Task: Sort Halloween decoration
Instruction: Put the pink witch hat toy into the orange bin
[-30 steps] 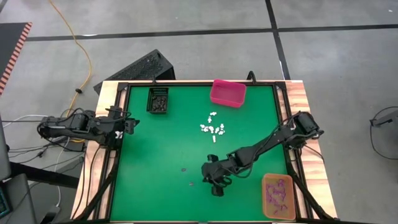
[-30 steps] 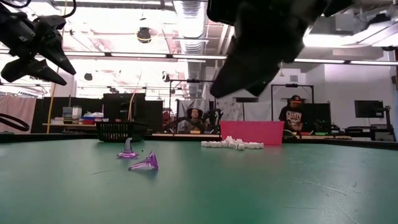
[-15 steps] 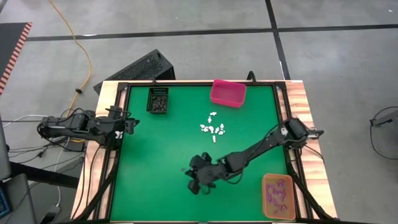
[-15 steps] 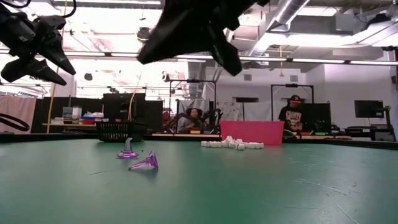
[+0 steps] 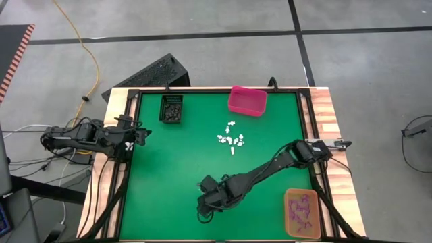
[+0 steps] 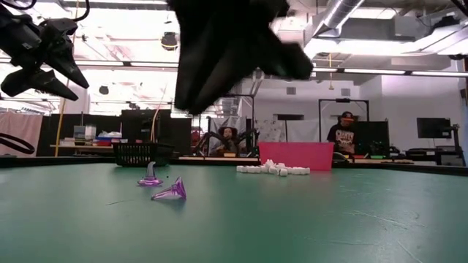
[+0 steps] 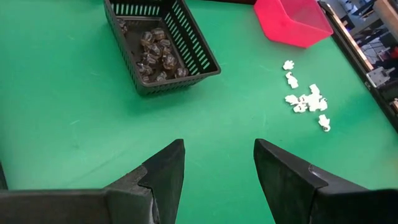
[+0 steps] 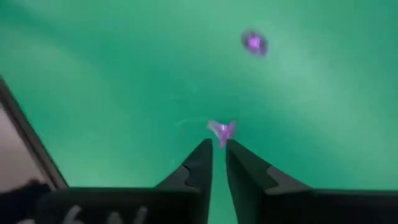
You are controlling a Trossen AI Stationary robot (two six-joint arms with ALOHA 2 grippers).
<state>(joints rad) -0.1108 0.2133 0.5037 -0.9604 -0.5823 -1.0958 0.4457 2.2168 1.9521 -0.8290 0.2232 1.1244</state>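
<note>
Green felt table [image 5: 169, 169], cone-shaped purple trinkets [image 6: 169, 191]

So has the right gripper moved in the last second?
Yes. In the high view the right gripper has swept left across the table, away from the orange bin, and now sits over a purple trinket.

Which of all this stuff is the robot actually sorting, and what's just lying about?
Part of the job:
purple trinkets on the mat
white trinkets
black basket
pink bin
orange bin
right claw, nearing a purple trinket

Just lying about:
yellow cable
dark keyboard-like slab
</note>
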